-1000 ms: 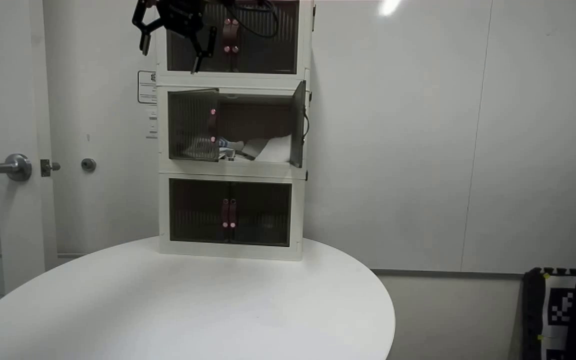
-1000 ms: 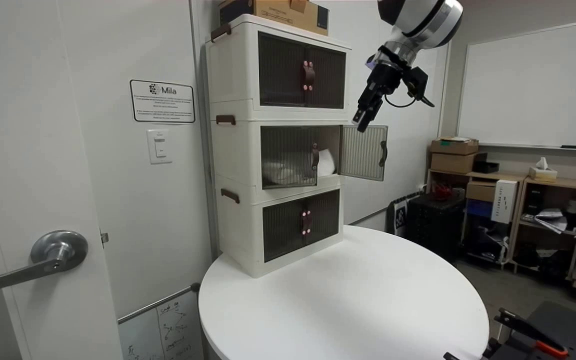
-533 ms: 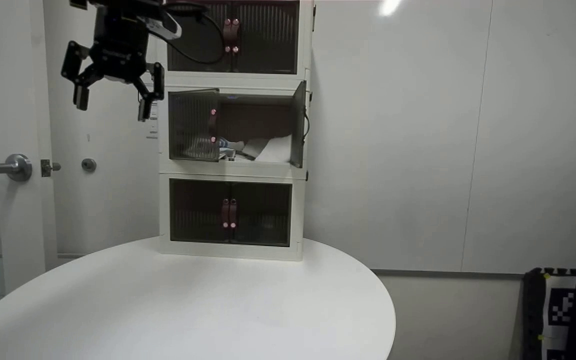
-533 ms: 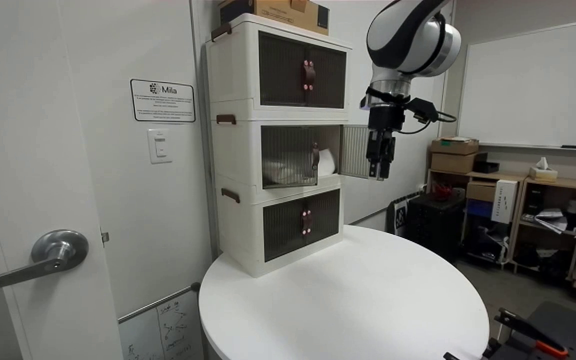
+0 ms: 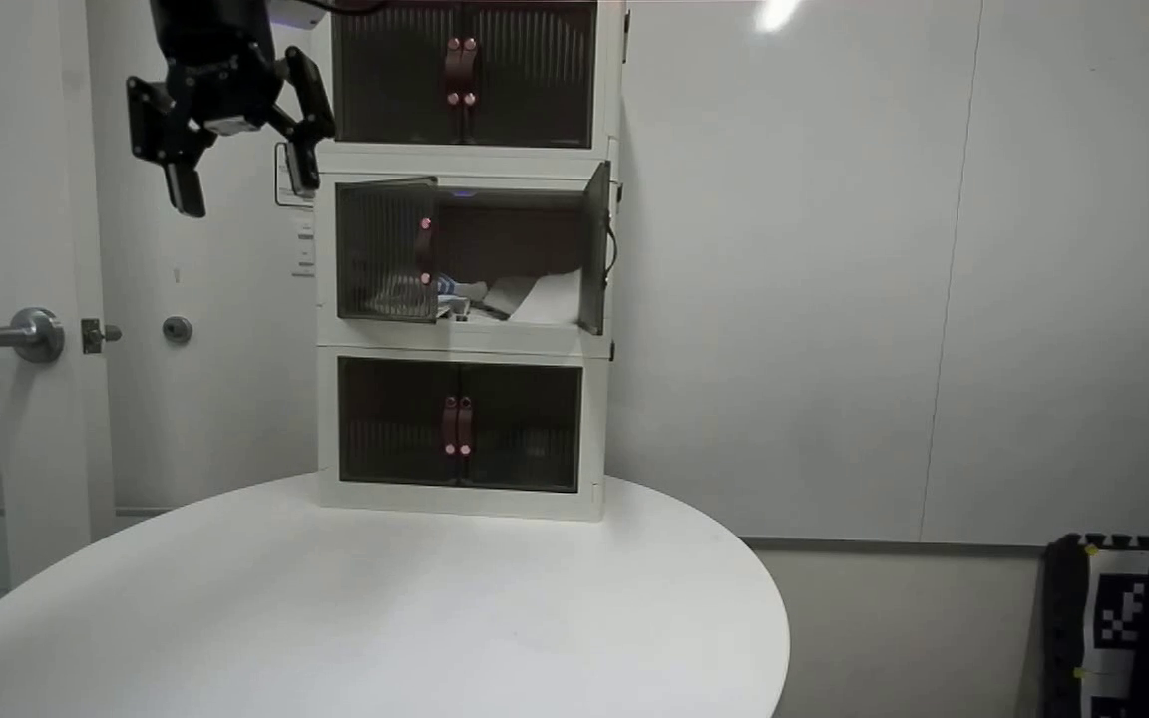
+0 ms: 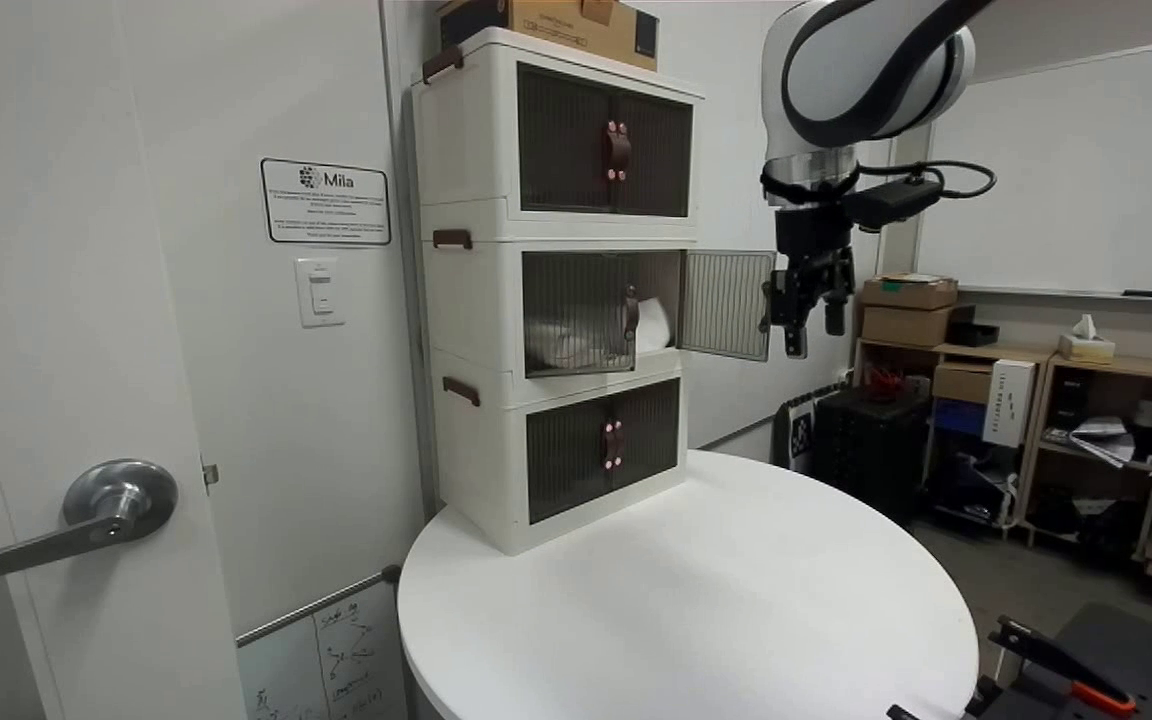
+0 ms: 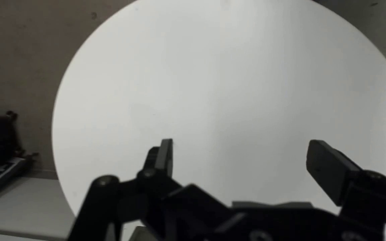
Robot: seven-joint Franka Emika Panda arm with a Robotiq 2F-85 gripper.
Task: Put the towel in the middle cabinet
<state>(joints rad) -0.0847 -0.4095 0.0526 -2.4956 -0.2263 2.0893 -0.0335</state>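
"Black gripper (image 5: 245, 195), jaws spread wide, nothing held between them: it hangs above the white table (image 5: 385, 598), on the near side of the cabinet stack (image 6: 461, 130) and well apart from it. What stage is shown?"

"Late, to judge by the contents. The middle cabinet (image 5: 465, 337) has its right door (image 5: 593, 249) swung wide and its left door (image 5: 385, 239) ajar. Inside, toward the right, lies what is presumably the towel (image 5: 550, 299), white and sloping."

"Why presumably?"

"The ribbed left door blurs whatever lies behind it, so the full extent cannot be read."

"What remains to do?"

"Placement appears complete. Closing the doors is not named in the task, so only moving clear seems outstanding."
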